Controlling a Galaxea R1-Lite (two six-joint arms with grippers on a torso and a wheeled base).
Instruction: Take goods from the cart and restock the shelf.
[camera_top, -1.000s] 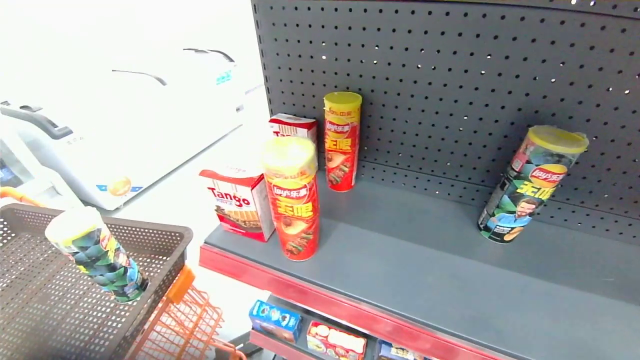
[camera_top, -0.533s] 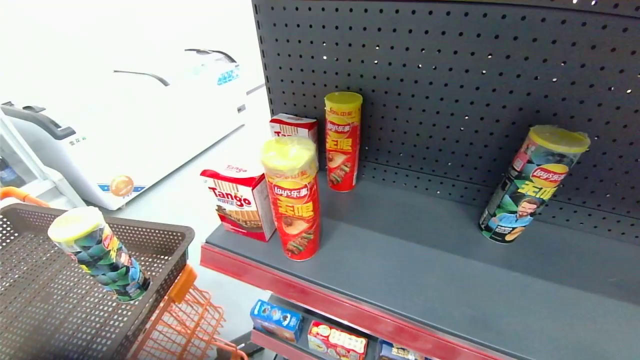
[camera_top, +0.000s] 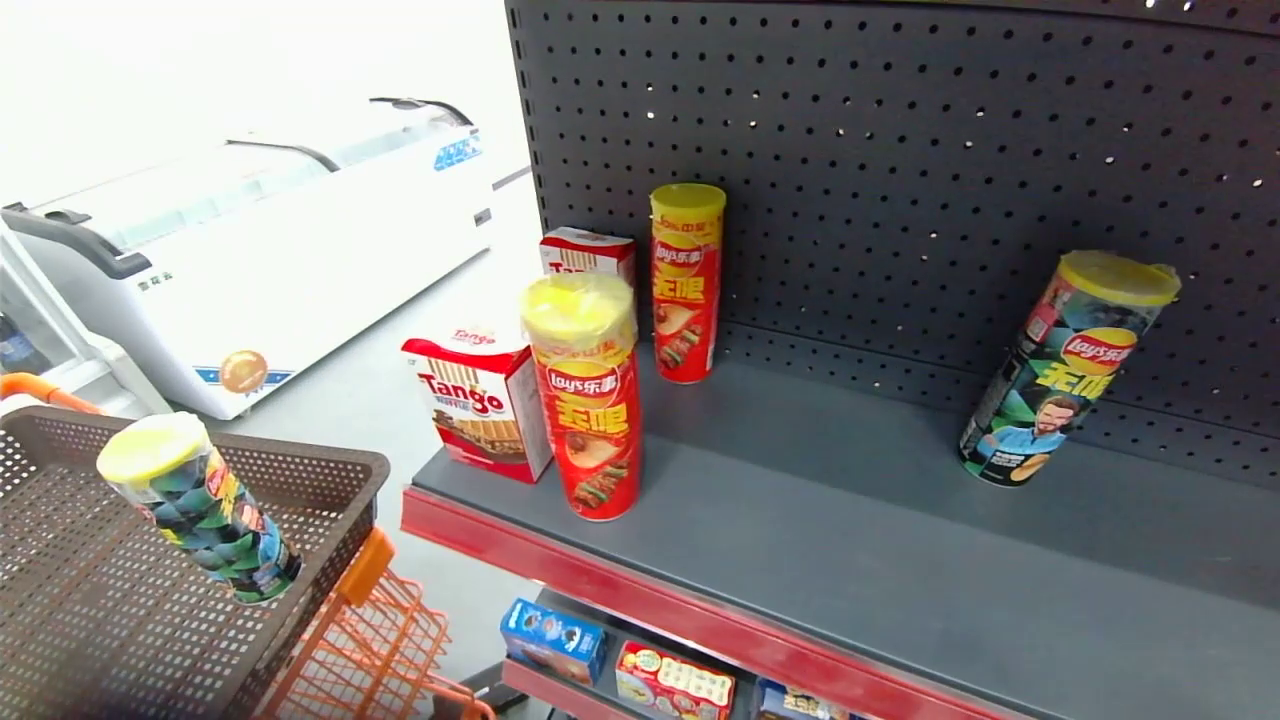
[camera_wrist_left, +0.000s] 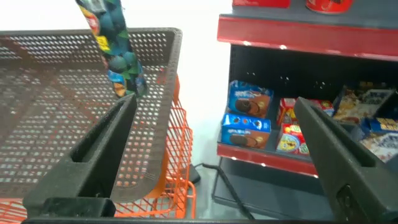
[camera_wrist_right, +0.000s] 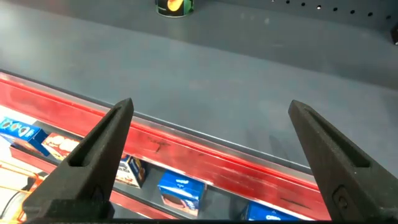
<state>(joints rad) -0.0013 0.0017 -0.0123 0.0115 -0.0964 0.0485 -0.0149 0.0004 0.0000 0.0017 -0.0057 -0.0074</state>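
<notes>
Cart basket: a brown perforated basket (camera_top: 250, 452) sits on an orange wire cart (camera_top: 370, 650), just left of the shelf's end.
Can in the cart: one dark patterned can (camera_top: 200, 510) with a yellow lid stands on end inside the basket, near its right wall.
Shelf: the grey shelf (camera_top: 850, 560) has a red front edge and a pegboard back (camera_top: 900, 150).
Goods on the shelf: at the left end stand two red cans (camera_top: 590, 420), one behind the other, and two wafer boxes (camera_top: 480, 410) beside them. A dark can (camera_top: 1060, 375) stands well apart to the right, close to the pegboard.
Lower shelf: small snack packets (camera_top: 660, 680) lie in a row.
Left pincer (camera_wrist_left: 214, 102): spread wide, holding nothing, low down beside the basket.
Right pincer (camera_wrist_right: 211, 106): spread wide, holding nothing, in front of the shelf's red edge.
Background: a white chest freezer (camera_top: 250, 250) stands behind the cart.
</notes>
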